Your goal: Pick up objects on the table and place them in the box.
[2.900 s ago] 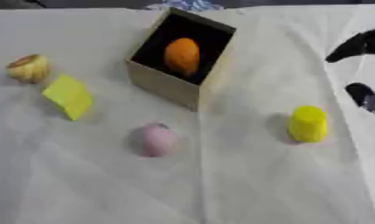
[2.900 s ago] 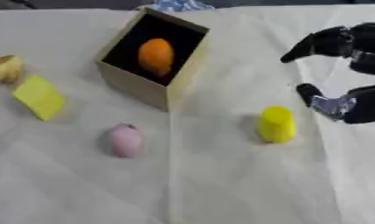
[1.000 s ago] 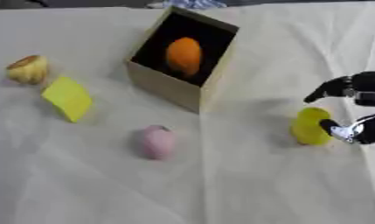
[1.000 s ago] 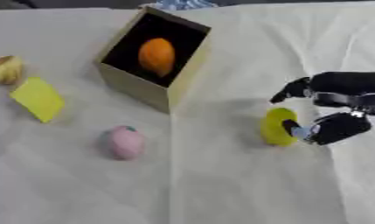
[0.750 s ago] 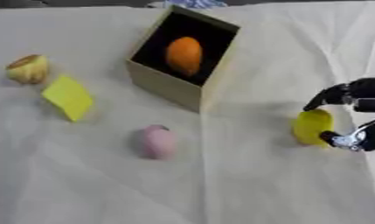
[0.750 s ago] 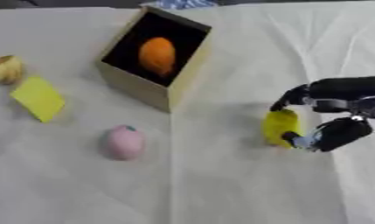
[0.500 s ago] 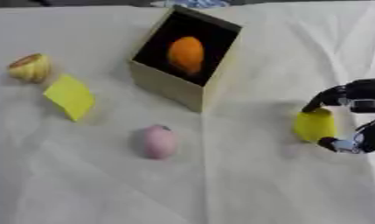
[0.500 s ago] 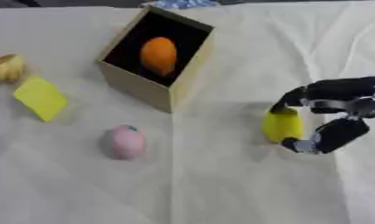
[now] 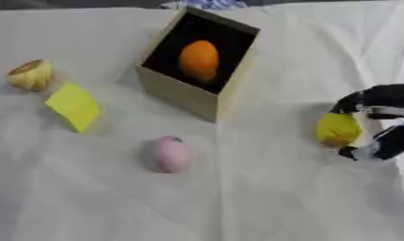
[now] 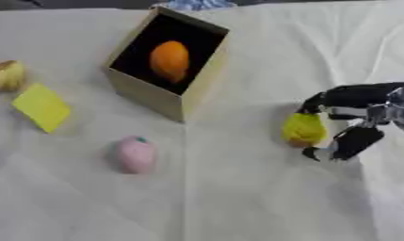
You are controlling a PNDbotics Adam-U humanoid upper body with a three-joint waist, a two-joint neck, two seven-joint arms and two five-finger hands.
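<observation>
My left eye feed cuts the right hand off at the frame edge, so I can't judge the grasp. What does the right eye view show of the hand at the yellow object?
Observer: The right eye view shows the right hand as far as the palm. Its fingers curl over the top of the yellow object.
Operator: And the thumb?
Observer: The thumb curls in from the lower right, with its tip at the object's base.
Operator: Is the palm against the object?
Observer: No. The palm sits to the object's right, and a strip of cloth shows between them.
</observation>
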